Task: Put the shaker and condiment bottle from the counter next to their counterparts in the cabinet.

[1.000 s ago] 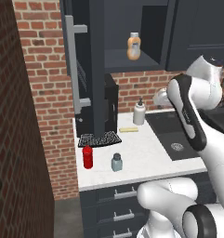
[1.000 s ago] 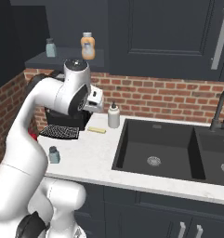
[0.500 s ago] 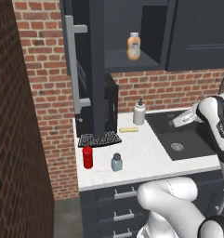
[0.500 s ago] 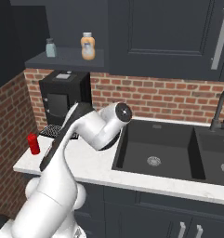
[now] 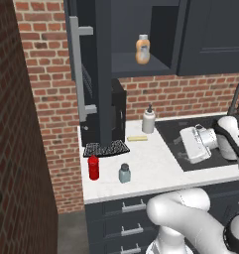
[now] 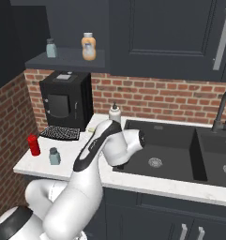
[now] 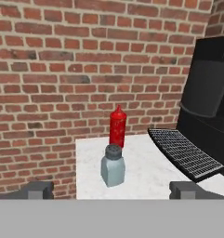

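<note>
Hand view gives you the shaker [image 7: 113, 165] dead ahead, the condiment bottle [image 7: 117, 126] just behind it. Since a second ago your arm has swung down from the coffee machine [image 6: 64, 100] to counter [image 5: 146, 168] height, lining up a pick. Gripper [image 7: 112, 189] spread wide, empty. White marble; the counterparts [image 6: 88, 46] wait in the open cabinet [image 6: 67, 58] above.

Marbled matt counter [image 7: 146, 174], speckled red bottle [image 7: 117, 126], perhaps plastic

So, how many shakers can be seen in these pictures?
2. One shaker stands on the counter beside the red condiment bottle. The other shaker stands on the cabinet shelf, left of the orange bottle.
</note>
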